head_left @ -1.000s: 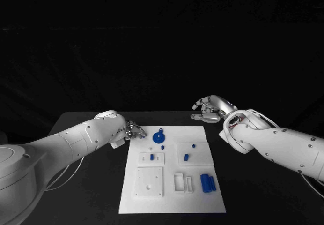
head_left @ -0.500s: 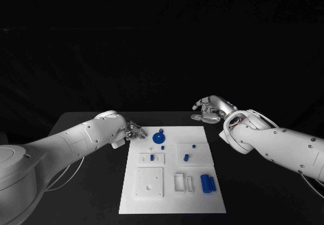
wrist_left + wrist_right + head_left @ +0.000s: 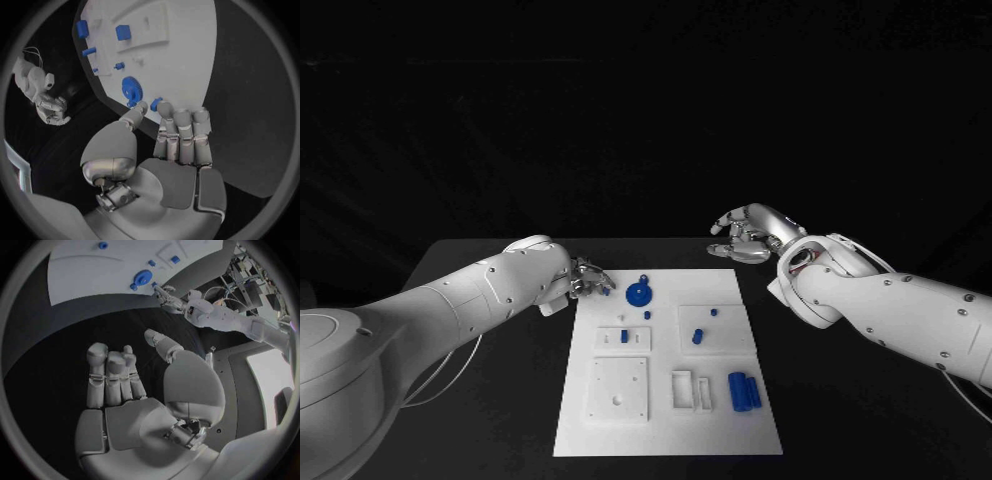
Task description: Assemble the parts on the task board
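Dim scene, black surroundings, fisheye-bent edges

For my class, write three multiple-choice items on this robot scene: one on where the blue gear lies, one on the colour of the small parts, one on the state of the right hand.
1. Where does the gear lie on the task board?
A. Near its far edge, by the left hand
B. At its near edge
C. Off the board, on the table

2. What colour are the small parts?
A. Red
B. Blue
C. Yellow

3. What is the right hand doing?
A. Holding the gear
B. Pressing on the board
C. Holding nothing, beyond the board's far right corner

Answers: 1 A, the gear sits beside the left hand at the far end; 2 B, every small part on the white board is blue; 3 C, the right wrist view shows nothing in its fingers, over black table.
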Available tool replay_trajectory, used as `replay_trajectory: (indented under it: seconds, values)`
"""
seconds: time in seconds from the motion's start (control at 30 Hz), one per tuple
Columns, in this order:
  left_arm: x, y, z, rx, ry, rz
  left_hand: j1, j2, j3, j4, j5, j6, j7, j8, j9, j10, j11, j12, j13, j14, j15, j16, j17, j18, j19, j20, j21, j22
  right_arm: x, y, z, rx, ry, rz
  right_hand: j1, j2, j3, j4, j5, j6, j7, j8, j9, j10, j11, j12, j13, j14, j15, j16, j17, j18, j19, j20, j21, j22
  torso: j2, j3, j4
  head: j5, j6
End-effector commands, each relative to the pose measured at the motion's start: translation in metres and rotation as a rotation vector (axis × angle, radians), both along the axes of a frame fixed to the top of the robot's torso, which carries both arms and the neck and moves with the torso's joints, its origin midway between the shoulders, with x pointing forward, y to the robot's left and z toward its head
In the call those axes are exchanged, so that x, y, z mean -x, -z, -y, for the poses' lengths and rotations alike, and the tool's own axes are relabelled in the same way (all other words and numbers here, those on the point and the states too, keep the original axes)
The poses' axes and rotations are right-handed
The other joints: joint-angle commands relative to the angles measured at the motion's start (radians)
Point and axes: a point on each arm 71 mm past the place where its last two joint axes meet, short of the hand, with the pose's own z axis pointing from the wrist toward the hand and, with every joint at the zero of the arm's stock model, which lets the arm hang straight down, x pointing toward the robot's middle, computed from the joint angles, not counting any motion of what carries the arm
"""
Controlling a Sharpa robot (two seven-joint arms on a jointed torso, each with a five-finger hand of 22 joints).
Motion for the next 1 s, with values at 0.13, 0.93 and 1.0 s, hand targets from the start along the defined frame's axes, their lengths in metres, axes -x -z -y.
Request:
replay_trajectory:
  seconds: [0.13, 0.93, 1.0]
  values:
    - [0.0, 0.0008, 0.0023, 0.01, 0.014, -0.016, 0.002, -0.009, 0.001, 0.007, -0.003, -0.007, 0.004, -0.004, -0.001, -0.002, 0.001, 0.004, -0.002, -0.001, -0.001, 0.005, -0.002, -0.018, 0.0, -0.111, -0.005, 0.001, 0.0006, 0.0002, -0.002, 0.009, -0.016, -0.001, 0.008, 0.001, 0.0, 0.004, 0.003, 0.001, 0.005, 0.002, -0.002, -0.007, 0.002, 0.004, -0.002, 0.0, -0.001, -0.006, 0.001, 0.068, 0.0, -0.009, -0.004, 0.013, 0.0, 0.0005, -0.0001, 0.0, -0.001]
    - [-0.0005, 0.0009, 0.005, 0.014, 0.028, -0.018, 0.084, 0.115, 0.033, -0.071, 0.078, 0.008, 0.004, 0.008, 0.002, 0.002, 0.001, 0.013, -0.006, -0.001, 0.0, 0.015, -0.003, -0.021, 0.001, -0.108, 0.0, 0.012, 0.0006, 0.0003, -0.0024, 0.011, -0.018, -0.003, 0.008, 0.002, 0.0, 0.005, 0.003, 0.002, 0.005, 0.002, -0.002, -0.007, 0.002, 0.005, -0.003, 0.0, -0.001, -0.006, 0.001, 0.068, 0.001, -0.009, -0.005, 0.013, -0.001, -0.0003, 0.0007, -0.002, -0.003]
    - [-0.0008, 0.0006, 0.0048, 0.018, 0.029, -0.012, 0.109, 0.116, 0.066, -0.075, 0.007, 0.02, 0.0, 0.016, 0.005, 0.005, -0.001, 0.013, -0.008, 0.0, -0.003, 0.015, -0.004, -0.019, 0.002, -0.109, -0.002, 0.012, 0.0006, 0.0004, -0.0022, 0.011, -0.018, -0.003, 0.008, 0.002, 0.0, 0.005, 0.003, 0.002, 0.005, 0.002, -0.002, -0.007, 0.002, 0.005, -0.003, 0.0, -0.001, -0.006, 0.001, 0.068, 0.001, -0.009, -0.005, 0.013, -0.001, -0.0001, 0.0006, -0.002, -0.003]
